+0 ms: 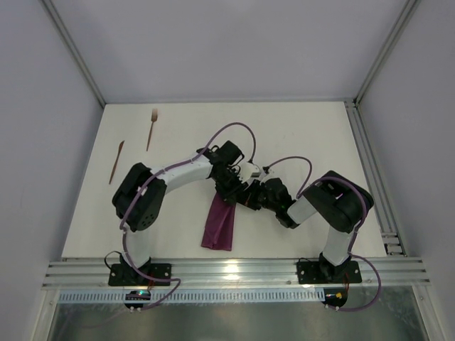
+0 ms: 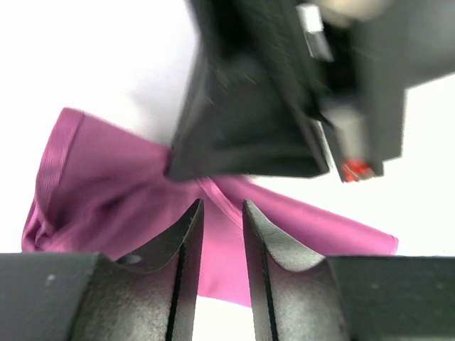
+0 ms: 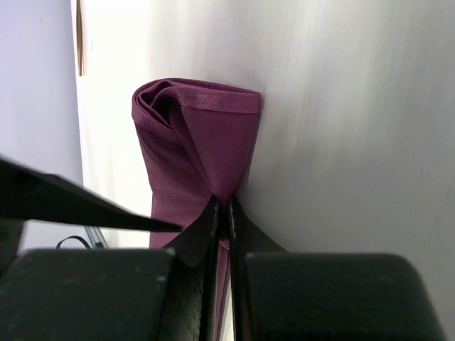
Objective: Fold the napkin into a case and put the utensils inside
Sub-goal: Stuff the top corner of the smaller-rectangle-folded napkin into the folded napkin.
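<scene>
The plum napkin (image 1: pixel 219 226) lies as a narrow folded strip near the front middle of the table. My right gripper (image 3: pixel 222 202) is shut on a pinched fold at the strip's upper end, with the napkin (image 3: pixel 213 135) bunched and rolled just beyond the tips. My left gripper (image 2: pixel 222 206) hovers over the napkin (image 2: pixel 106 177) with its jaws apart and nothing clamped between them. In the top view the left gripper (image 1: pixel 231 190) and the right gripper (image 1: pixel 247 197) meet over that end. The fork (image 1: pixel 152 128) and the knife-like stick (image 1: pixel 116 160) lie at the far left.
The right arm's black wrist body (image 2: pixel 249 106) fills the upper part of the left wrist view, close above the cloth. An aluminium rail (image 1: pixel 234 271) runs along the front edge and another rail (image 1: pixel 370 170) along the right side. Purple cables loop over both arms.
</scene>
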